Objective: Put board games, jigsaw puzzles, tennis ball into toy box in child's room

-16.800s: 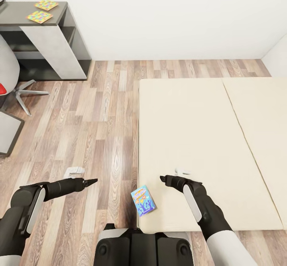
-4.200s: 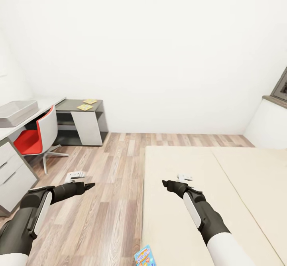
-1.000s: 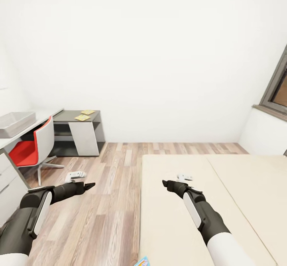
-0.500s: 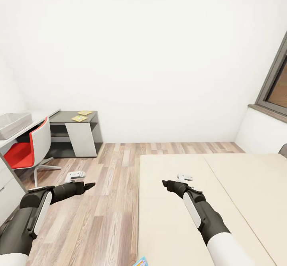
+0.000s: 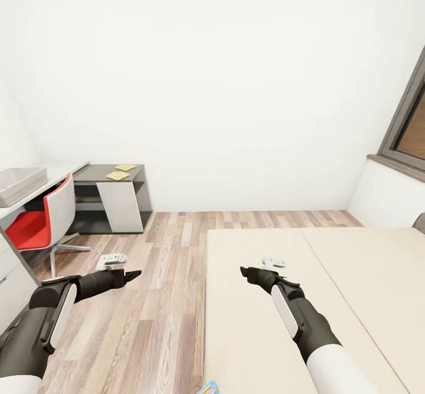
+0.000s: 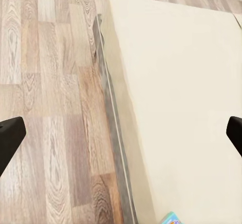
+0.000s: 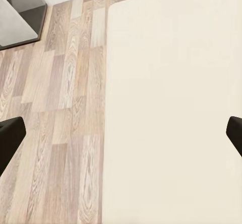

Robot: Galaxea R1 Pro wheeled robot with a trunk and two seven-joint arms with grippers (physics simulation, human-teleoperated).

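The head view looks across a child's room with a wood floor (image 5: 159, 299) and a white wall (image 5: 224, 87).

Left gripper (image 5: 133, 274): held over the floor, beside the bed's (image 5: 354, 276) left edge. In the left wrist view its two fingertips (image 6: 10, 136) sit at opposite edges of the picture, so the jaws stand wide apart and hold nothing.

Right gripper (image 5: 243, 271): held over the cream mattress near its left edge. In the right wrist view its fingertips (image 7: 9, 133) are likewise spread to the picture's edges, with nothing between them.

Task items:
- Board game (image 5: 208, 389): a blue box corner shows at the bottom edge of the head view, on the near left corner of the bed. The left wrist view shows the same corner (image 6: 171, 219) on the mattress, close to the bed's dark frame.
- Puzzles (image 5: 118, 175): two thin yellow squares lie side by side, just apart, on the dark grey corner section of the table (image 5: 94, 175) against the far wall.
- Toy box (image 5: 20, 180): a light grey bin on the light grey table top at far left. Its contents cannot be made out.

Other items:
- A red and white chair (image 5: 50, 214) stands at the table, below the toy box.
- A window frame (image 5: 407, 122) shows at the right edge.
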